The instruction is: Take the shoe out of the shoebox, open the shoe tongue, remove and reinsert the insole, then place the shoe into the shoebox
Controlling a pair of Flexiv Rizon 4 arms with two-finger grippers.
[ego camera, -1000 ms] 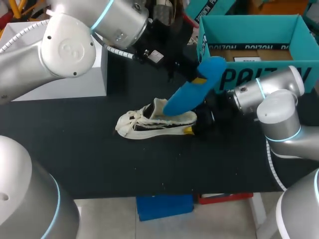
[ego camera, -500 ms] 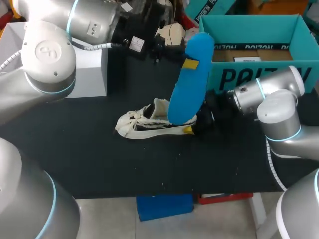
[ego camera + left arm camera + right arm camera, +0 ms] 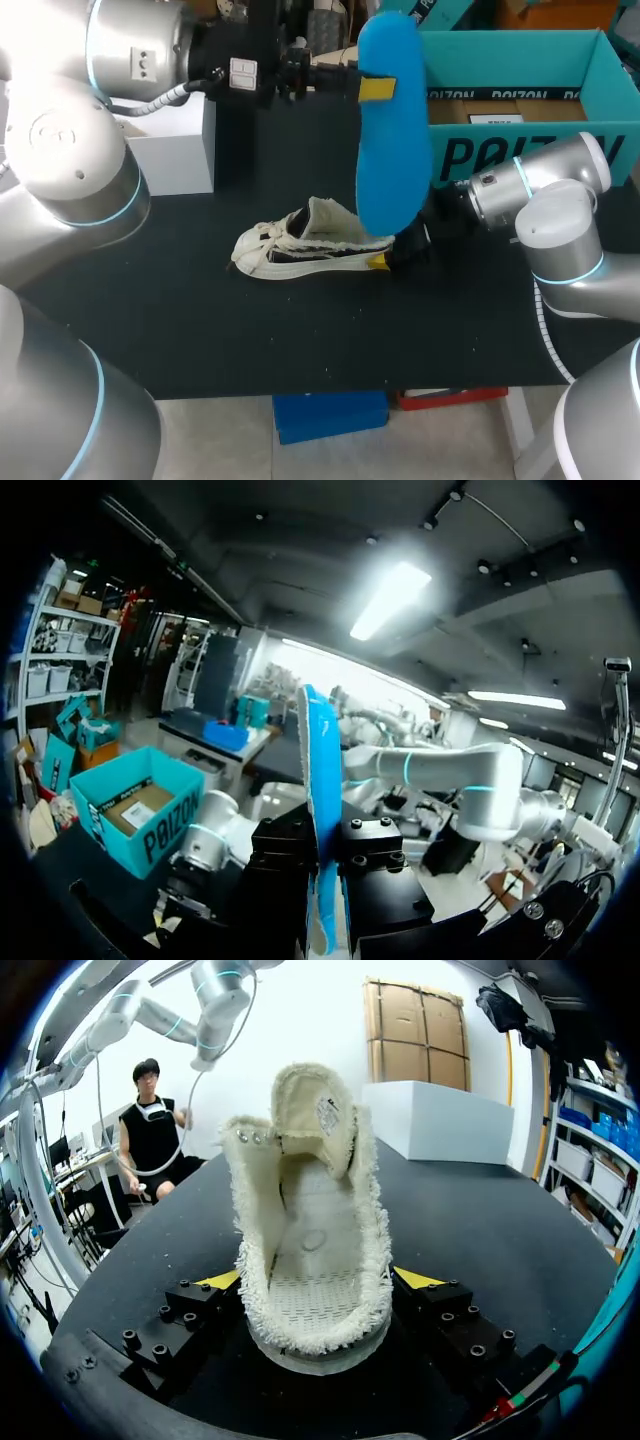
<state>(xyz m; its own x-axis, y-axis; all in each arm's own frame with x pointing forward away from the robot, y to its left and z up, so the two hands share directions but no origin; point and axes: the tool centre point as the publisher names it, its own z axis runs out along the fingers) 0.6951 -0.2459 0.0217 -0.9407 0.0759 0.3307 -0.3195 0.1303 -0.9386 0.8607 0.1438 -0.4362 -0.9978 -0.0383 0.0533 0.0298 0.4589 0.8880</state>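
Black table [image 3: 200, 330] under all of it. Left arm [image 3: 90, 120] in from the left, stretched along the far side of the table toward the middle. Right arm [image 3: 555, 200] in from the right, low over the table top and aimed at the middle.

Teal shoebox [image 3: 600, 130] at the far right of the table, open on top, brown cardboard showing inside. Shows again in the left wrist view [image 3: 140, 825], off beyond the right arm. White box [image 3: 170, 150] at the far left, just beside the left arm.

Blue insole [image 3: 392, 140] out of the shoe and up in the air, stood on end, in front of the shoebox's left corner in the head view. Seen edge-on in the left wrist view [image 3: 322, 810], rising straight out from between the fingers.

Cream-white shoe [image 3: 300, 245] on the table near the middle, outside the shoebox, toe to the left and heel toward the right arm. Tongue folded up and back, bare textured floor inside in the right wrist view [image 3: 310, 1250].

Left gripper [image 3: 375, 88] [image 3: 325, 900] pinched on the insole near its upper end, fingers almost together with only that thin slab between them. Right gripper [image 3: 395, 255] [image 3: 318, 1280] spread wide round the shoe's heel, one yellow tip pressed to each side of it
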